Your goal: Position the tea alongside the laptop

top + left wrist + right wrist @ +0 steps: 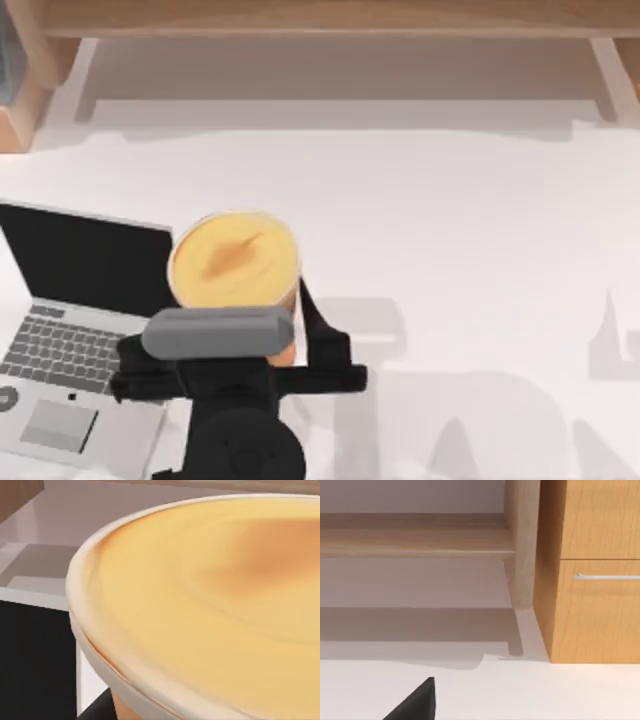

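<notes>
Jaws of left gripper [290, 320] clamped on tea [234, 260], just beside laptop [75, 340] screen edge, left half of white tabletop [450, 230]. Right jaws: state indeterminable.

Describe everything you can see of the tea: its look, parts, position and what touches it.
The tea is a round cup seen from above: a yellow-orange surface with a darker orange swirl, ringed by a pale rim. An orange wall shows below the rim in the left wrist view. It stands upright, just right of the laptop, overlapping the screen's right edge in the top view. The left gripper is around its near side; whether its fingers press the wall cannot be told.
</notes>
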